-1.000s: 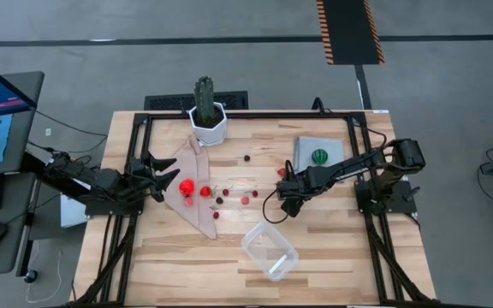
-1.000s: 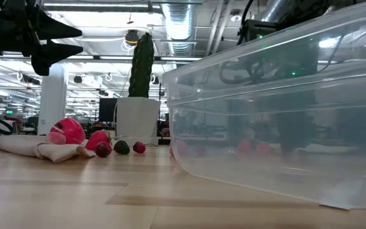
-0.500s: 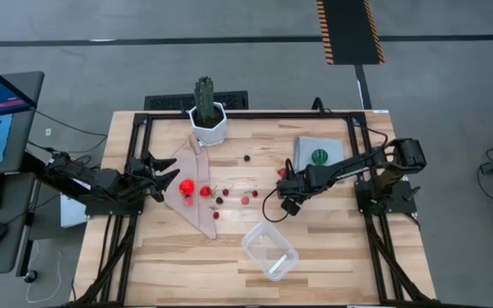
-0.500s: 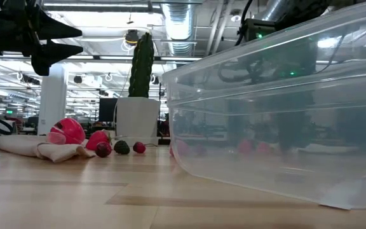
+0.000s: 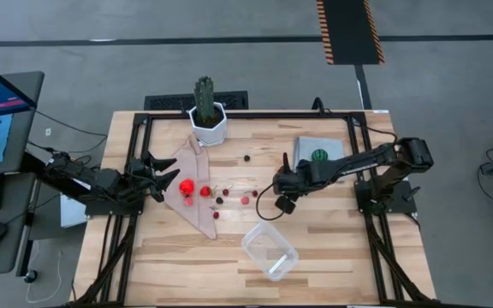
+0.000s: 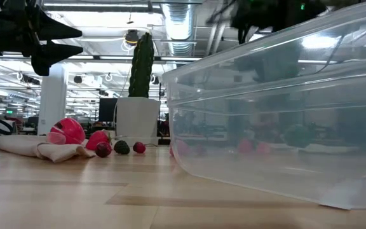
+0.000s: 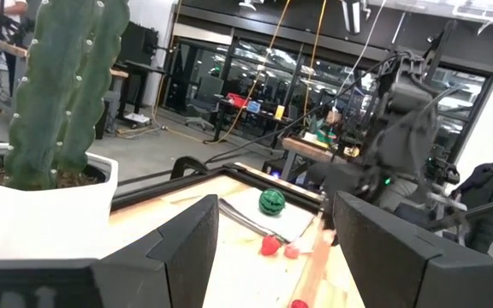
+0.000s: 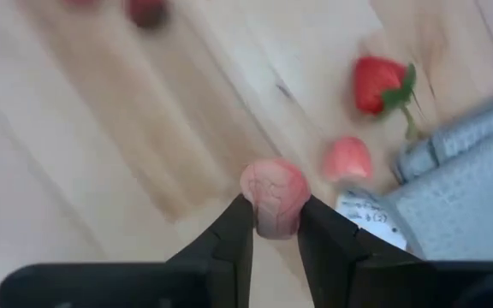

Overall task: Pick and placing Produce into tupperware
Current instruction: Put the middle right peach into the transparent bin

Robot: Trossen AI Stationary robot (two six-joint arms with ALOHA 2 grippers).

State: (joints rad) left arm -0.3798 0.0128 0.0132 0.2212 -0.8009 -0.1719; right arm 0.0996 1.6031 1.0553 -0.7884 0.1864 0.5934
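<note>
Fingers [image 8: 234,235] of the right gripper [image 8: 270,224] pinch a pale pink berry [image 8: 272,195], lifted above the table [image 5: 332,248]. Just beyond it we see a strawberry [image 8: 382,84] and a pink piece [image 8: 347,158] beside the grey mat [image 8: 460,205], while the clear tub [image 5: 270,251] stands apart nearer the front edge. We find the left gripper [image 5: 163,177] waiting half spread over the cloth [image 5: 197,218].

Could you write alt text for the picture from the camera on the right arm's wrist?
The right gripper pinches a small pink toy fruit above the wooden table. Below lie a red strawberry, a pink piece and a grey mat's corner.
</note>
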